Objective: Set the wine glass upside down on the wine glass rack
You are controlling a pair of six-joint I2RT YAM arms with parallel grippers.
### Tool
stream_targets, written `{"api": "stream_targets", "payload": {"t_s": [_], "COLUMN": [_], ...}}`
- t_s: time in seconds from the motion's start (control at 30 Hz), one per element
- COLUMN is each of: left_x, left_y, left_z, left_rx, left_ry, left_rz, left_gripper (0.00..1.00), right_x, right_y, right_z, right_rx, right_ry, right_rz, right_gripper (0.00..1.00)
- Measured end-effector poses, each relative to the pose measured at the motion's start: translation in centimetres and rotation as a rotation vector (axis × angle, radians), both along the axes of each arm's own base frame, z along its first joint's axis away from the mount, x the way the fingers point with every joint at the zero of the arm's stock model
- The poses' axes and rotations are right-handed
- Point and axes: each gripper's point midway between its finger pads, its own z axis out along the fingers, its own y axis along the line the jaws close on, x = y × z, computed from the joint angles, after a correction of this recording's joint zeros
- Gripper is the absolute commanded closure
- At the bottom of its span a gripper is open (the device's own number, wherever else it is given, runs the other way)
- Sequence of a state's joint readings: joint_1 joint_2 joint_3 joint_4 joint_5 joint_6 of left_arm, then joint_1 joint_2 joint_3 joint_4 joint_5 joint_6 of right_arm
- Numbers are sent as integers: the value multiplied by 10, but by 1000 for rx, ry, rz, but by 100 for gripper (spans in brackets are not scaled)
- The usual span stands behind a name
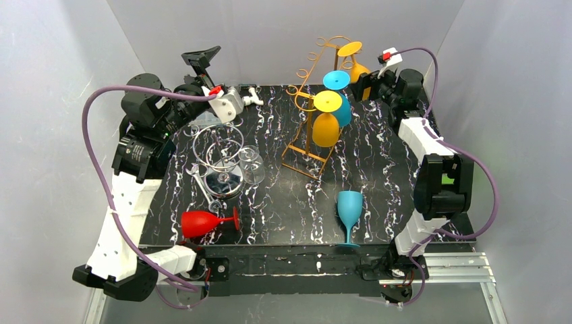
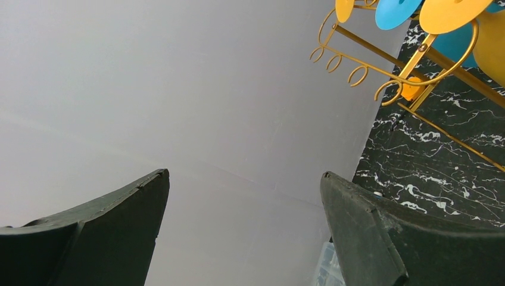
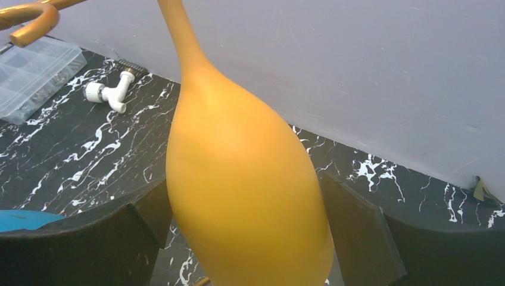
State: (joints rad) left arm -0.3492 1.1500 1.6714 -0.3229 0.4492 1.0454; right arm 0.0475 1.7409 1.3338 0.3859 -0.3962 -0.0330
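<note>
Yellow plastic wine glass [image 3: 247,196] hangs inverted on the gold wire rack [image 2: 412,88], right end effector [image 3: 243,182] open around it; teal plastic glass [image 1: 349,206] and red plastic glass [image 1: 201,223] not yet racked.

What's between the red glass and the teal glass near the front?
Nothing: just bare table between the red glass and the teal glass, as the top view shows.

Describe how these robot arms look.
The left arm and right arm mix white shells with black joints; a purple cable loops along each. The left hand and right hand have two dark curved fingers. A green patch marks the right arm.
</note>
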Motion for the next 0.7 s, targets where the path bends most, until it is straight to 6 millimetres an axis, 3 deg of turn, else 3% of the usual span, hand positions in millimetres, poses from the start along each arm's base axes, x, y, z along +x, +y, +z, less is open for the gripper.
{"api": "stream_targets", "payload": {"t_s": [0.07, 0.2, 0.37, 0.47, 0.53, 0.6, 0.63, 0.7], "left_x": [0, -1, -1, -1, -1, -1, -1, -1], "left_y": [0, -1, -1, -1, -1, -1, -1, -1], "left_z": [0, 0, 0, 0, 0, 0, 0, 0], "left_rx": [0, 1, 2, 2, 2, 2, 2, 3], "left_ry": [0, 0, -2, -2, -3, -3, -3, -4], "left_rz": [-2, -5, -8, -8, -8, -8, -8, -8], "left_gripper": [2, 2, 2, 2, 2, 2, 2, 2], "right_x": [0, 0, 0, -1, -1, -1, -1, 0], "right_y": [0, 1, 3, 4, 4, 4, 3, 0], "right_z": [-1, 2, 7, 3, 4, 7, 7, 6], "right_rx": [5, 18, 60, 75, 80, 86, 88, 91], "right_ry": [5, -2, -25, -17, -20, -31, -30, -28], "right_rz": [0, -2, 4, 5, 5, 3, 1, -11], "right_gripper": [4, 28, 41, 57, 62, 61, 54, 26]}}
